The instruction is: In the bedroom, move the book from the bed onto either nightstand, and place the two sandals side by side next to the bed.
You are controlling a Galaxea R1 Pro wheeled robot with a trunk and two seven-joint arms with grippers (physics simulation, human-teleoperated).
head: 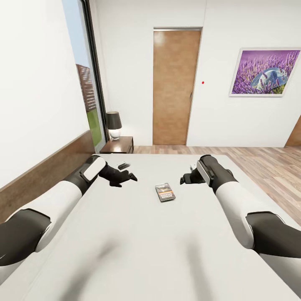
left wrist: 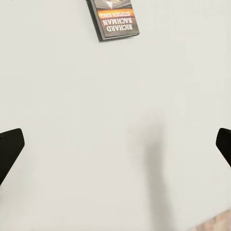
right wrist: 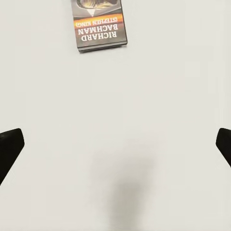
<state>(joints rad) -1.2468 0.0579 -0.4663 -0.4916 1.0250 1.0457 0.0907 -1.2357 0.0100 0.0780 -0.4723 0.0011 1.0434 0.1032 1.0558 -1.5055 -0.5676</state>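
A white-walled bedroom fills the head view, with a wooden door [head: 175,85] at upper centre and a lavender picture [head: 264,72] at upper right. The bed [head: 125,251] spreads its off-white mattress across the lower frame, headboard along the left edge. At centre left, beyond the mattress, stands the nightstand [head: 119,145], a dark-shaded lamp [head: 113,124] on top. Both arms reach over the mattress. The left gripper [head: 127,171] sits left of centre and the right gripper [head: 187,175] right of centre, each spread wide and empty, fingertips at the wrist views' side edges. Between them, at mid-frame, the book [head: 165,192] lies flat and untouched. Thin and flush with soft bedding, it may well slide or be pressed down instead of lifting if fingers close from above, and the lamp crowds the nightstand top.
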